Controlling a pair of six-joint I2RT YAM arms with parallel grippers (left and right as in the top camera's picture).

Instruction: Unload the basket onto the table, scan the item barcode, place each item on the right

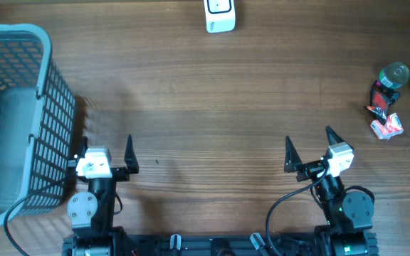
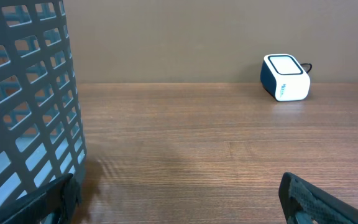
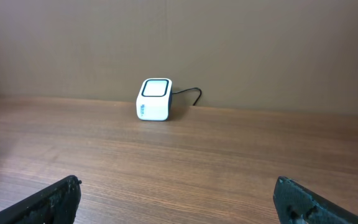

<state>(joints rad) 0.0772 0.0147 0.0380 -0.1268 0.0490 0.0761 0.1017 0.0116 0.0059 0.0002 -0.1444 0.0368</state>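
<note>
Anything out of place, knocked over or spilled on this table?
Nothing stands out: scanner upright at the far edge, basket standing at the left, bottle and packet grouped at the right, no spill.

Table – wood-grain top, brown, smooth, low sheen w/ faint reflections. Basket: moulded plastic lattice, blue-grey, semi-matt. Scanner – smooth white plastic shell, slightly glossy, dark trim. Packet: crinkled shiny film, red/white. Bottle: plastic-looking, greenish cap.

The scanner bears small lettering on its side; too blurred to read.
</note>
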